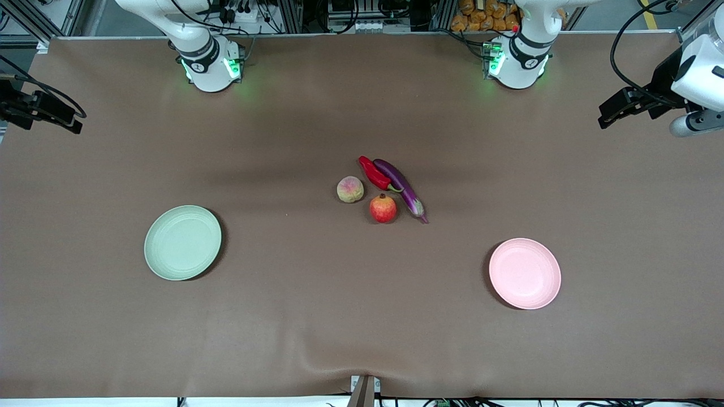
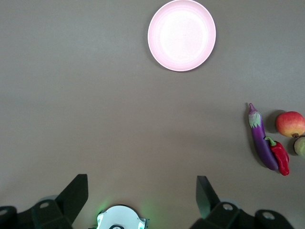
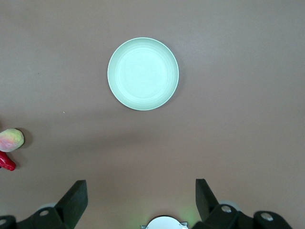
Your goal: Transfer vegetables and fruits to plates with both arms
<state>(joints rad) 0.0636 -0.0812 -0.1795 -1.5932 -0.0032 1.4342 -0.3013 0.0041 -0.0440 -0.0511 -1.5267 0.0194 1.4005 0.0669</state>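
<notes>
Nearest my camera sits the pink plate [image 1: 525, 273] at the left arm's end, the green plate [image 1: 182, 242] slightly farther. Mid-table I see eggplant [image 1: 401, 185], pepper [image 1: 374, 173], pomegranate [image 1: 383, 208], peach [image 1: 350, 189] clustered. Left gripper [image 2: 141, 194] and right gripper [image 3: 141, 198] wait high, jaws wide, empty.

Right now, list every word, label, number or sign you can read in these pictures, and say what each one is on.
No text can be read.
Right arm's base: a small round dark mark, too small to read.
Left arm's base: a similar round mark, too small to read.
Green plate, pink plate, eggplant, pepper, pomegranate, peach: no lettering.
Brown table: no lettering.
</notes>
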